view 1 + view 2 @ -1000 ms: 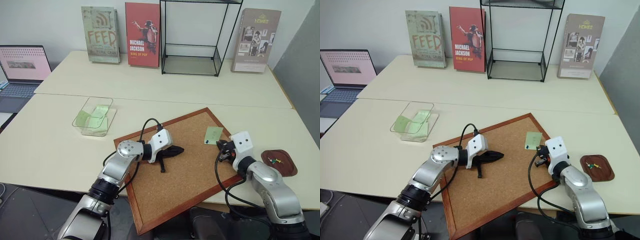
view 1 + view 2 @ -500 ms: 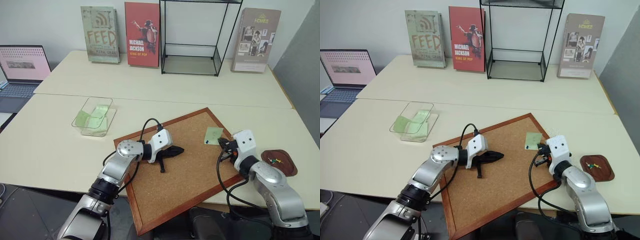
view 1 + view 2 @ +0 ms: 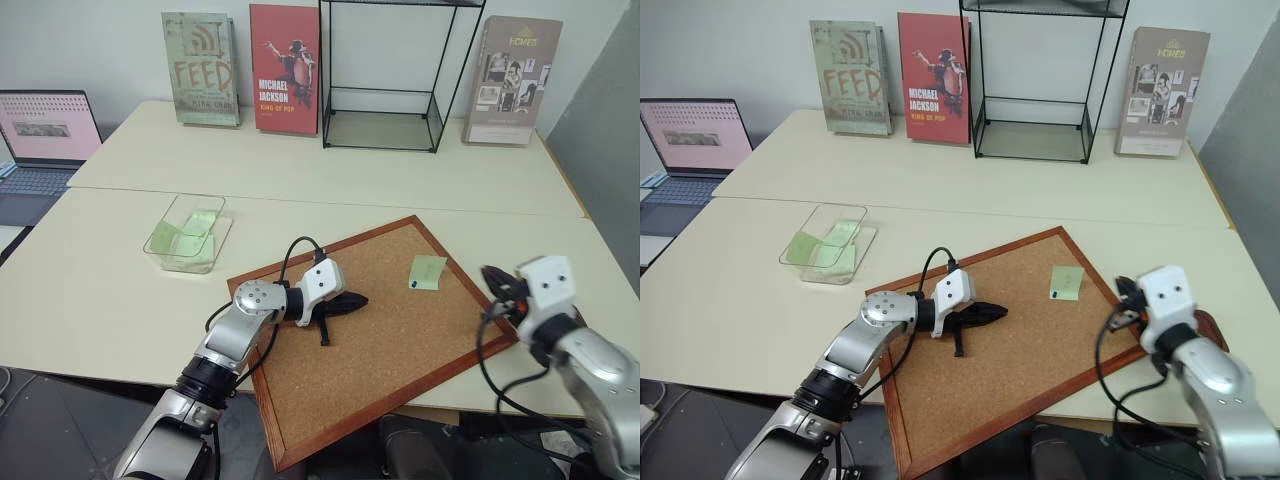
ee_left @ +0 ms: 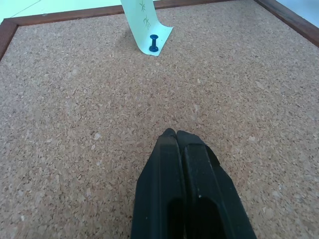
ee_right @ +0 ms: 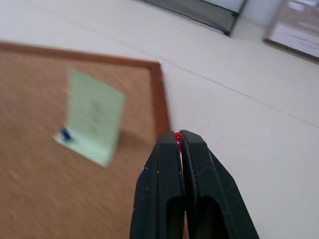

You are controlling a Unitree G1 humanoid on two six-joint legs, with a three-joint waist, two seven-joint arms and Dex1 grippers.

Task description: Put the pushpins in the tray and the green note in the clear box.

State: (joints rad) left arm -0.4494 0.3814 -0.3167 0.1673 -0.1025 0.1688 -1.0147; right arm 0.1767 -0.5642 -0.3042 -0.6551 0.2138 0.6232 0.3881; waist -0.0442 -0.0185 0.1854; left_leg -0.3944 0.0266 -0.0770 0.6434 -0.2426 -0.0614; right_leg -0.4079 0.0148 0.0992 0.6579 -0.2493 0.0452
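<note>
Your right arm hides the tray; the laptop [image 3: 45, 135] is cut off at the left edge; the note [image 5: 94, 115] blurs.

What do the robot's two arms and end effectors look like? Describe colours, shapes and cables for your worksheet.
Both arms are built of rounded silver-grey metal segments with darker joints. Each wrist carries a white boxy housing, and a black cable loops from it back along the arm. The left end effector and right end effector each have two slim, tapered black fingers. No markings can be made out.

Bright even light, blurred right-wrist view
</note>
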